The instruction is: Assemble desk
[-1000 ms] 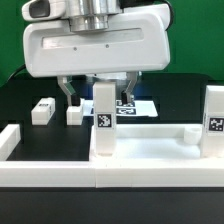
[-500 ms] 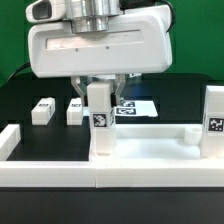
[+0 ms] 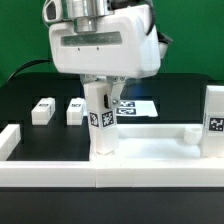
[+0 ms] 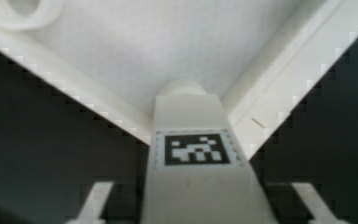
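Observation:
The white desk panel (image 3: 150, 152) with a raised rim lies at the front of the table. One tagged white leg post (image 3: 103, 122) stands upright at its corner on the exterior view's left, and a second tagged post (image 3: 213, 120) stands at its right corner. My gripper (image 3: 103, 98) is directly above the first post, with its fingers straddling the post's top. In the wrist view the post (image 4: 197, 150) sits between the fingers (image 4: 98, 200), with a dark finger pad against each side. The panel (image 4: 149, 55) fills the background there.
Two loose white leg posts (image 3: 42, 110) (image 3: 74, 108) lie on the black table at the exterior view's left. The marker board (image 3: 137, 106) lies behind the gripper. A low white rail (image 3: 40, 168) with an L-shaped end runs along the front left.
The gripper has turned about its axis. Its fingers have come in around the standing post. The post stays on the panel.

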Tool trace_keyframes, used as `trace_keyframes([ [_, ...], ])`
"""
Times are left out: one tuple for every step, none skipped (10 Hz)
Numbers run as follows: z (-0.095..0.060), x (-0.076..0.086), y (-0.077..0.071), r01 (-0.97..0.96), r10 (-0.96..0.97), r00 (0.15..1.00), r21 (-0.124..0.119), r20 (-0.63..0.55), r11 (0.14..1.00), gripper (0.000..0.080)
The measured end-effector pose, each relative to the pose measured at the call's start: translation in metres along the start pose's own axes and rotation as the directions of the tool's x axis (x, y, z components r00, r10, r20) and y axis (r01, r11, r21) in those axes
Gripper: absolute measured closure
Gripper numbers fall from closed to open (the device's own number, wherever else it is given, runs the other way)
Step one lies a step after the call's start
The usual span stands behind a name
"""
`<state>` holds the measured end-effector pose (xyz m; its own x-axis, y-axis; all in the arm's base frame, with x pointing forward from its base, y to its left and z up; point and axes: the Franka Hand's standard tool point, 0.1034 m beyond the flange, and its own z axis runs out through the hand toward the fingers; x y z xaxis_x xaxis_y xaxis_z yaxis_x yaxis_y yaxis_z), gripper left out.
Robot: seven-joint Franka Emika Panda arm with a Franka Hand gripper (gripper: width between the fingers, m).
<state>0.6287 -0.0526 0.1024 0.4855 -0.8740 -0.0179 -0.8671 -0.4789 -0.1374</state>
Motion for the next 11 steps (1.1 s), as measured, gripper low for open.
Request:
trace_keyframes([
  [0.0007, 0.001, -0.0002, -0.19, 0.19, 0.982, 0.004, 0.01, 0.982, 0.0512],
  [0.0013, 0.0009, -0.0009, -0.353, 0.353, 0.935, 0.007, 0.025, 0.936, 0.0512],
  [0.0013, 0.0019, -0.0007, -0.498, 0.497, 0.867, 0.01, 0.04, 0.867, 0.0511],
  [0.0014, 0.0026, -0.0005, -0.613, 0.612, 0.789, 0.01, 0.055, 0.79, 0.0511],
  [0.0015, 0.0019, -0.0009, -0.627, 0.625, 0.778, 0.008, 0.054, 0.779, 0.0511],
  [0.0016, 0.002, -0.0008, -0.604, 0.603, 0.796, 0.009, 0.054, 0.797, 0.0434],
  [0.0016, 0.0012, 0.0003, -0.499, 0.499, 0.865, 0.005, 0.048, 0.866, 0.0434],
  [0.0008, -0.0005, 0.0, -0.328, 0.328, 0.943, -0.002, 0.052, 0.945, 0.0299],
  [-0.0007, 0.0003, -0.0016, -0.178, 0.177, 0.983, 0.005, 0.057, 0.984, 0.018],
  [-0.0001, -0.0005, -0.0015, -0.008, 0.007, 0.998, 0.015, 0.058, 1.0, 0.0158],
  [0.0001, -0.0015, -0.0019, 0.115, -0.116, 0.992, 0.023, 0.057, 0.993, 0.0158],
])
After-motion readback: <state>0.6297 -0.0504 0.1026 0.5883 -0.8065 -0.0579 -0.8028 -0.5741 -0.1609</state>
